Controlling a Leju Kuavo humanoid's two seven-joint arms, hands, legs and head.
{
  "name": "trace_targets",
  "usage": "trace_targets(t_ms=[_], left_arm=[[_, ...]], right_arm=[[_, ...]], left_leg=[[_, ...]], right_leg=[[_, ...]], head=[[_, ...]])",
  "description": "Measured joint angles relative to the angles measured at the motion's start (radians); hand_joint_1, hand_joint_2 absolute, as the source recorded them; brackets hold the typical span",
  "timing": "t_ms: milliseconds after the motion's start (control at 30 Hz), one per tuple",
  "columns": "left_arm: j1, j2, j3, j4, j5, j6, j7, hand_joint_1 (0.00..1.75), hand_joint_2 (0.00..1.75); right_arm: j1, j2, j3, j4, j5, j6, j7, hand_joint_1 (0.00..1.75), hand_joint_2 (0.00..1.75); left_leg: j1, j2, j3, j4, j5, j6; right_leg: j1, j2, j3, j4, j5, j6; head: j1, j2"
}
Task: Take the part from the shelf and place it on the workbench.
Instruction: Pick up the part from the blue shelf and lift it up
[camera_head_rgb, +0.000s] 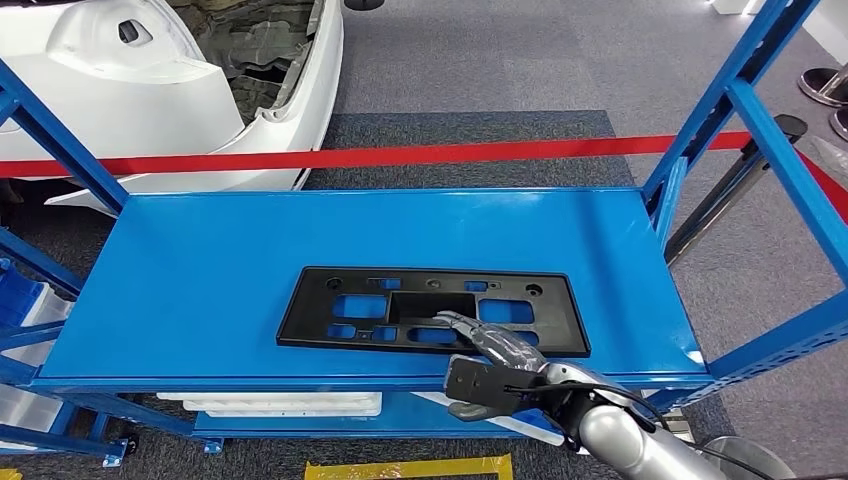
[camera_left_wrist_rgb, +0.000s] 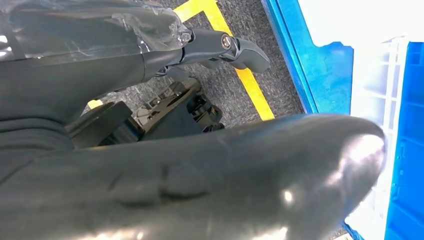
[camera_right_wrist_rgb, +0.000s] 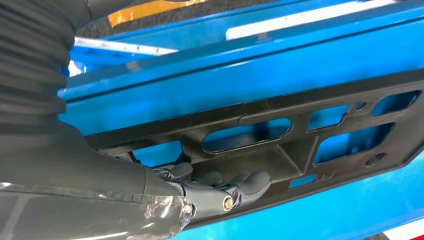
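My right hand (camera_head_rgb: 490, 352) lies on the flat black plastic part (camera_head_rgb: 350, 285) at its near edge, fingers on it, to lift it off the blue metal shelf (camera_head_rgb: 200, 260). Is it gripping? No. My left hand (camera_left_wrist_rgb: 220, 47) hangs curled, holding nothing.

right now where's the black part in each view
Head view: the black part lies flat on the blue shelf, right hand on its near edge.
Left wrist view: not in it.
Right wrist view: it crosses the middle.
Shared landmark: the right hand on the part.
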Motion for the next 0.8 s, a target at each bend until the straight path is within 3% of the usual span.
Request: trace_targets(t_ms=[367, 800], left_arm=[[0.003, 0.000, 0.003, 0.000, 0.035, 0.007, 0.000, 0.00, 0.00], [0.006, 0.000, 0.004, 0.000, 0.037, 0.010, 0.010, 0.00, 0.00]], right_arm=[[-0.015, -0.014, 0.013, -0.001, 0.161, -0.041, 0.042, 0.00, 1.75], [-0.021, -0.017, 0.020, -0.003, 0.283, 0.002, 0.120, 0.00, 1.75]], left_leg=[[0.001, 0.000, 0.002, -0.002, 0.000, 0.000], [0.001, 0.000, 0.002, -0.002, 0.001, -0.001]], right_leg=[[0.002, 0.000, 0.002, 0.000, -0.001, -0.001], [0.001, 0.000, 0.002, 0.000, 0.000, -0.001]], head=[[0.000, 0.000], [0.000, 0.000]])
